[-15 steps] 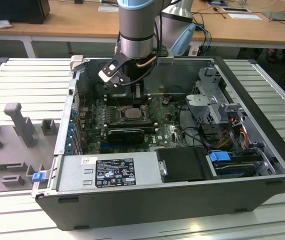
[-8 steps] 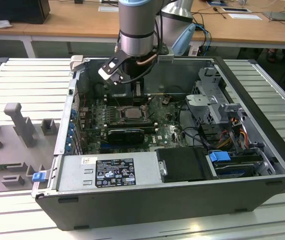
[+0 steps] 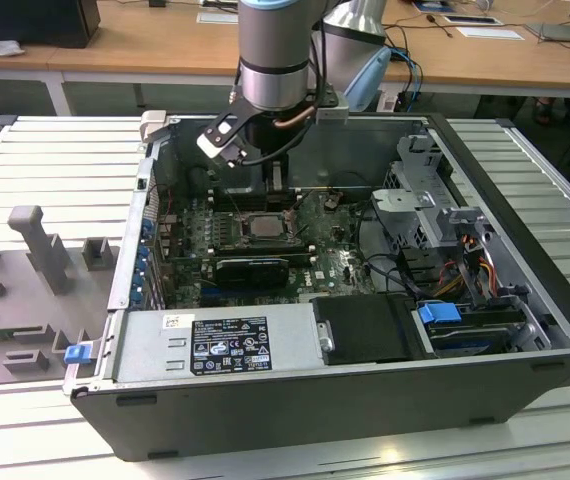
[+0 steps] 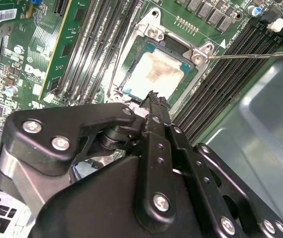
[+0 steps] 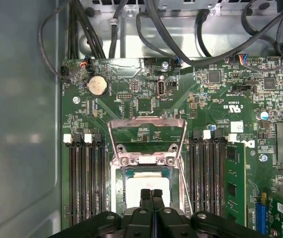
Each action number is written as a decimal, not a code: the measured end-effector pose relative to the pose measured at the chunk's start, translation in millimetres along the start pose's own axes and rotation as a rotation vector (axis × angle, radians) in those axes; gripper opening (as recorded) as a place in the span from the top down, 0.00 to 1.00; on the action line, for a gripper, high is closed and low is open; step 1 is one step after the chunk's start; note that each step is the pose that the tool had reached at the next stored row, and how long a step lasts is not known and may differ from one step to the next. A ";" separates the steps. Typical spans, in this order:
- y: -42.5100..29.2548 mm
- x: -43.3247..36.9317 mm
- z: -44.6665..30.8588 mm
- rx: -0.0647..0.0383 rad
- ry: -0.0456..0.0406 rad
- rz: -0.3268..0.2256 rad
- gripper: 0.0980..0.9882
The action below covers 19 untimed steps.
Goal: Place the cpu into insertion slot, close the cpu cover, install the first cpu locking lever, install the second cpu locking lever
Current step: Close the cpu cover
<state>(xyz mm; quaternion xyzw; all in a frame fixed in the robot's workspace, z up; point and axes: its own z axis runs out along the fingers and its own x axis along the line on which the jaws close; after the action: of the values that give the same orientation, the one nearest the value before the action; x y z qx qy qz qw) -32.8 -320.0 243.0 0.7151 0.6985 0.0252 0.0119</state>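
**Item: processor fitting, open computer case (image 3: 385,405) on a slatted bench.**

- Arm (image 3: 275,55): we note it reaching down into the case, over the green board (image 5: 146,101).
- Gripper (image 5: 151,193): fingers pressed flat together with no gap between them and nothing held. In both wrist views the tips hang over the near edge of the socket. We cannot tell whether they touch anything.
- The cpu (image 4: 156,72): lying flat and square in the insertion slot (image 4: 176,47), pale face up with a brownish smear on it. In the exterior view it shows as a light square (image 3: 263,226) below the arm.
- The cpu cover (image 5: 146,122): swung up and back on its hinge at the socket edge farthest from the gripper. The board is visible through its window.
- Locking lever (image 4: 246,55): a thin metal rod standing out free over the memory slots (image 4: 231,74), not latched.
- Also on the board: a coin cell (image 5: 97,85) and black cables (image 5: 181,29) along the case wall.

Step in hand, as we judge it: the chip is seated, so the work stands at closing the cover. That move calls for contact on the raised frame's free edge — not on the chip face — and a swing down about the hinge, keeping clear of the loose lever.
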 end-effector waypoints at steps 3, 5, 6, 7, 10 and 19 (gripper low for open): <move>1.2 0.1 0.0 0.000 0.0001 0.000 0.99; 1.5 0.1 0.1 0.000 0.0001 0.000 0.99; 1.7 0.1 0.0 0.000 0.0001 0.000 0.99; 2.5 0.2 -0.2 0.000 0.0001 0.000 0.99; 2.9 0.2 -6.7 0.000 0.0001 0.000 0.99; 9.7 0.6 -16.0 0.000 0.0001 0.000 0.99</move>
<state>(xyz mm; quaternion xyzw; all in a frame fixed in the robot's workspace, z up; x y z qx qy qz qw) -23.9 -319.9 259.5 0.7151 0.6985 0.0253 0.0119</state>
